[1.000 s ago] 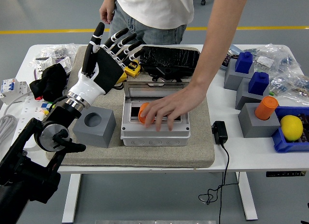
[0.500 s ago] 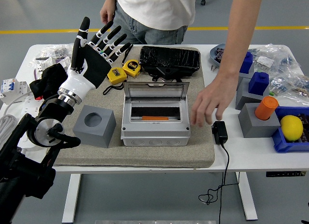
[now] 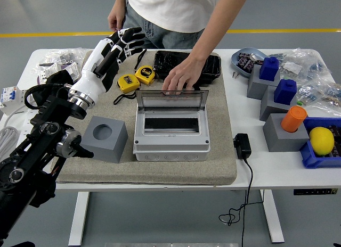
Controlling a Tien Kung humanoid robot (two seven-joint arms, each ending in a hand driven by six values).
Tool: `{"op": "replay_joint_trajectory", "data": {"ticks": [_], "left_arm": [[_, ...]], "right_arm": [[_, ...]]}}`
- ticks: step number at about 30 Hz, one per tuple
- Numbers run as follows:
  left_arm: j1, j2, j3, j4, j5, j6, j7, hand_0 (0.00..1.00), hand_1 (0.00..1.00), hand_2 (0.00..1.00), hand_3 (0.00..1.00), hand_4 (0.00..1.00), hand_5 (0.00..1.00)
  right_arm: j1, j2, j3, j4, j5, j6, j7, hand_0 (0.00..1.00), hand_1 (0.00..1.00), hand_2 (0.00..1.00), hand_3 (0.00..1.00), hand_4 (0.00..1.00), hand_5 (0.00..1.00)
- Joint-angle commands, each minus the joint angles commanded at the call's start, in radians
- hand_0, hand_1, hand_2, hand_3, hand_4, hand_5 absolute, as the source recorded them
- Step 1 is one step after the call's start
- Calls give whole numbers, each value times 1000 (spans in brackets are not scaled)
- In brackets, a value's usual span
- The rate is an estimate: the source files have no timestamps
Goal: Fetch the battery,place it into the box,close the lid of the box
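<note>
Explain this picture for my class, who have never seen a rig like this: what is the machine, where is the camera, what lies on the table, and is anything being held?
The camera sits high on a humanoid robot's head, looking down over a white table. The black arm entering from the left ends in the robot's left hand, raised above the table with its fingers loosely curled, holding nothing. No right arm shows.

On a beige mat stands a grey box with its clear lid tilted up. A person at the far side rests a hand on the lid's top edge. Nearby lie a grey block with a round hole, two yellow tape measures and a black pouch. To the right are grey blocks with blue and orange tops, a lemon in a blue tray and a black plug adapter.
</note>
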Motion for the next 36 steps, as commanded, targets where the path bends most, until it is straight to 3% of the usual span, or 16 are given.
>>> {"op": "replay_joint_trajectory", "data": {"ticks": [5, 6, 10, 19, 27, 36], "left_arm": [[-15, 8, 12, 9, 208, -4, 26, 998, 998, 900, 782, 998, 998], [-17, 11, 16, 4, 254, -11, 45, 998, 998, 998, 872, 998, 998], [-21, 19, 26, -5, 422, -31, 81, 998, 998, 998, 872, 998, 998], [-19, 30, 49, -17, 799, -50, 107, 998, 998, 998, 854, 998, 998], [-17, 57, 100, -65, 1123, -73, 134, 998, 998, 998, 825, 998, 998], [-8, 97, 186, -112, 1123, -92, 160, 998, 998, 998, 802, 998, 998]], "right_arm": [[1, -1, 0, -1, -1, -1, 1, 670, 572, 574, 633, 998, 998], [1, -1, 1, -1, -1, -1, 1, 671, 573, 574, 634, 998, 998], [1, -1, 4, -1, -2, -1, 1, 671, 573, 574, 634, 998, 998], [4, 1, 7, 0, -3, -1, -1, 671, 574, 574, 633, 998, 998], [5, 0, 10, -3, -4, -3, 0, 671, 572, 574, 633, 998, 998], [6, 0, 8, -2, -4, -2, -2, 670, 572, 574, 633, 998, 998]]}}
